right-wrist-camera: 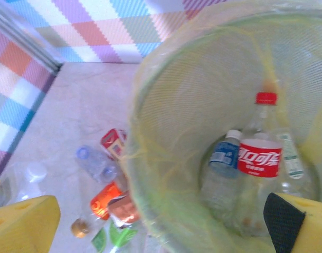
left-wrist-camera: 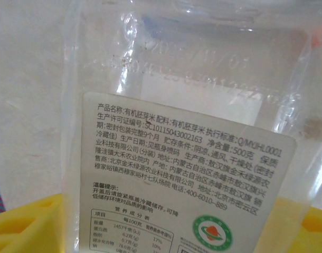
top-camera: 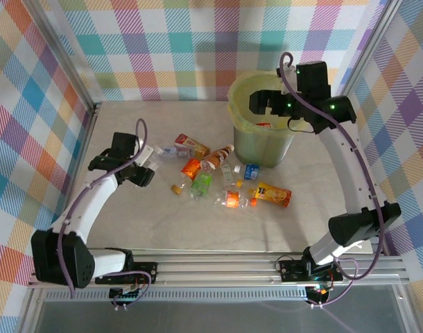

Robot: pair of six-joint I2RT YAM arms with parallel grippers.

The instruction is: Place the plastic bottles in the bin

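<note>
Pinching a clear white-labelled bottle (left-wrist-camera: 192, 132) in left fingers (left-wrist-camera: 24, 226), right fingers (right-wrist-camera: 24, 224) spread over yellow-green bin (right-wrist-camera: 166, 105)

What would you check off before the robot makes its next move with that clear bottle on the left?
1. The clear bottle sits between the yellow pads of the left tool: ok.
2. The left tool is clamped firmly on it: cannot tell.
3. The right tool is open and empty over the bin: ok.
4. The bin is upright, with room above the red-label bottle inside: ok.
5. All bottles are off the table: not ok; several, such as the orange-label bottle, lie loose.
</note>
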